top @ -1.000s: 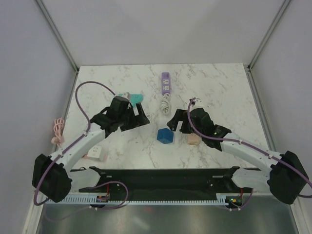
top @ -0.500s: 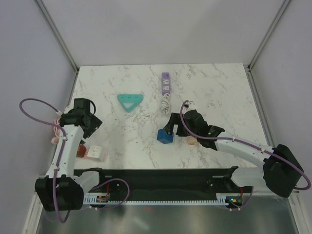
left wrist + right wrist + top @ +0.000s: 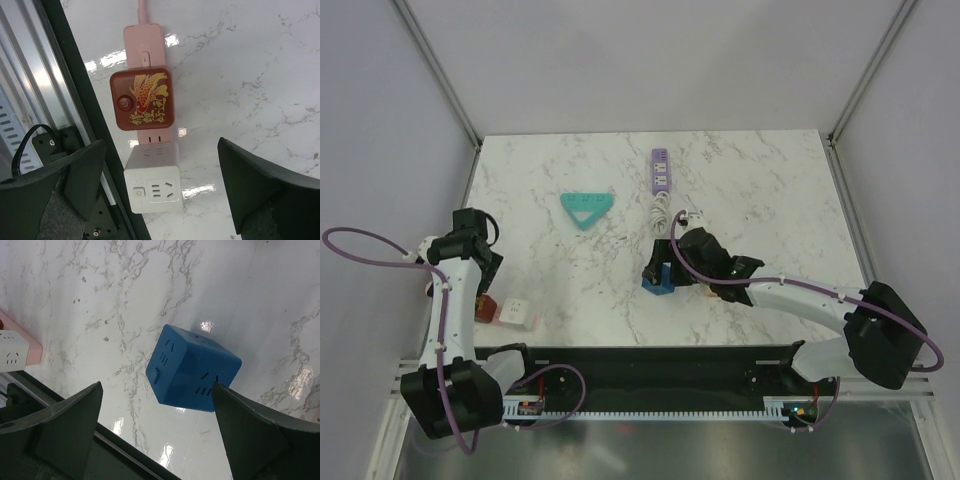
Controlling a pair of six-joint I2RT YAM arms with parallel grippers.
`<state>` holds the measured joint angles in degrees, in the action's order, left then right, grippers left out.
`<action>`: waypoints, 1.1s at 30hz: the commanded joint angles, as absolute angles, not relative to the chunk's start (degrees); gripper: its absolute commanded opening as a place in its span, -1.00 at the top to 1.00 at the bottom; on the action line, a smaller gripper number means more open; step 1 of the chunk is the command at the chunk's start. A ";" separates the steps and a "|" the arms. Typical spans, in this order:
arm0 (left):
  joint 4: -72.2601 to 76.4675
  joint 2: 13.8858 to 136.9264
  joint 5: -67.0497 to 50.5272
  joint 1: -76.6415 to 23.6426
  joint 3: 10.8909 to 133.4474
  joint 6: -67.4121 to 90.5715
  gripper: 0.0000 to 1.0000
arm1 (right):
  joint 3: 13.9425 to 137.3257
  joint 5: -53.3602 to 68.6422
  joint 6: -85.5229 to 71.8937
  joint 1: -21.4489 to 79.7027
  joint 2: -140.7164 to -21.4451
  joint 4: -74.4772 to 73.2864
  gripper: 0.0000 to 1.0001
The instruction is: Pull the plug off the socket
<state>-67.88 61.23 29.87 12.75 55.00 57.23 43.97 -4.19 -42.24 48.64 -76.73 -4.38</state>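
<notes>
While the left gripper (image 3: 161, 150) and right gripper (image 3: 156, 390) both gape empty, the approach seems in hand; next comes reaching the red-brown block and the blue cube.

We see a teal triangle (image 3: 586, 208) lying flat on the marble counter (image 3: 770, 190), left of its middle and toward the far edge, and a blue cube adapter (image 3: 192, 369) near the middle. By the near left corner, a pink strip (image 3: 143, 42) carries a red-brown block with a gold fish (image 3: 142, 98). A white adapter (image 3: 152, 176) sits just beside the block, at the strip's end.
</notes>
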 commanded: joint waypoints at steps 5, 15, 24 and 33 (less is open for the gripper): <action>-67.68 63.62 34.10 14.76 53.70 64.34 -1.00 | 47.37 -3.43 -41.48 49.48 -78.31 -6.42 -0.96; -63.73 70.91 31.56 21.08 51.68 63.37 -1.00 | 48.51 -3.08 -41.66 50.80 -79.80 -6.50 -0.96; -63.11 79.01 26.98 22.24 50.62 65.21 -0.90 | 49.22 -2.81 -41.84 52.65 -81.04 -5.89 -0.96; -62.32 82.44 26.63 22.41 50.28 66.44 -0.22 | 48.87 -2.64 -42.19 53.61 -80.86 -5.27 -0.95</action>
<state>-63.72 80.31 26.20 21.89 50.85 62.94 47.09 -2.98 -42.19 52.97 -80.73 -6.87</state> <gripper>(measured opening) 0.716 0.977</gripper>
